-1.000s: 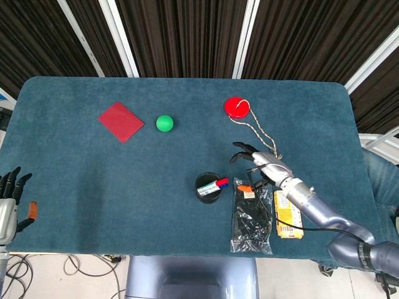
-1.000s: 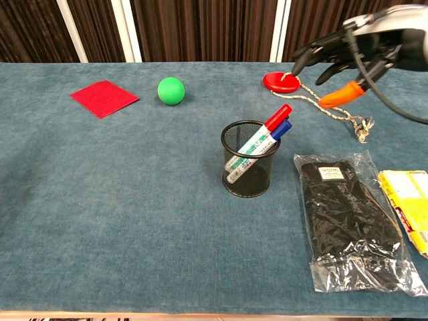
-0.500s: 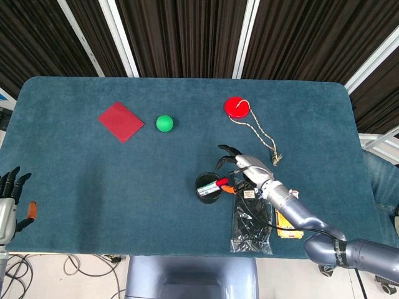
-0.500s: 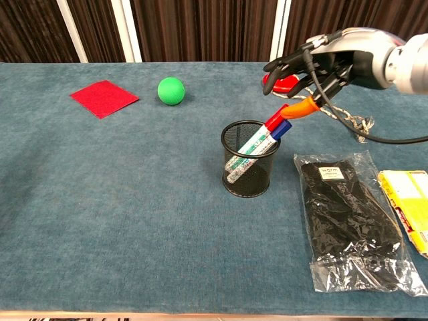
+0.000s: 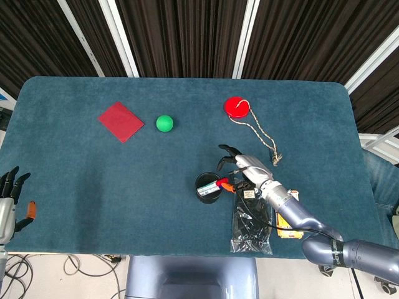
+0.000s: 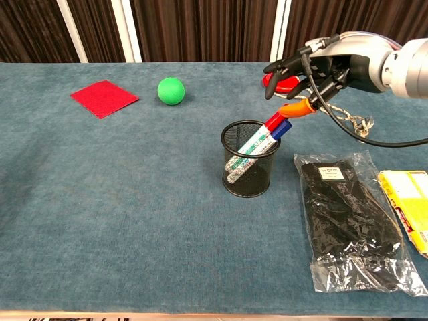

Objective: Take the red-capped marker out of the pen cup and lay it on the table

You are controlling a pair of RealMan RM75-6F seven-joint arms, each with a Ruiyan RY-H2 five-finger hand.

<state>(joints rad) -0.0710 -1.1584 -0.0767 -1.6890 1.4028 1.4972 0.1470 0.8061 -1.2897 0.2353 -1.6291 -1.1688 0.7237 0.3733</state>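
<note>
A black mesh pen cup (image 6: 249, 160) stands at mid-table, also seen from above (image 5: 207, 187). Two markers lean out of it to the right: the red-capped marker (image 6: 274, 120) on top and a blue-capped marker (image 6: 283, 128) just under it. My right hand (image 6: 328, 67) hovers above and right of the cup with its fingers spread. Its orange-tipped thumb (image 6: 298, 106) sits right at the red cap, and nothing is pinched. The head view shows the same hand (image 5: 246, 171) beside the cup's right rim. My left hand (image 5: 7, 202) hovers open at the table's near left edge.
A red square (image 6: 104, 97) and a green ball (image 6: 170, 90) lie at the far left. A red disc (image 5: 237, 106) with a cord lies behind my right hand. A black item in a plastic bag (image 6: 348, 214) and a yellow packet (image 6: 408, 204) lie right of the cup.
My right hand has come left and down from beside the cord to the cup, bringing its thumb to the red cap. It has barely shifted in the last half second. The left hand is still.
</note>
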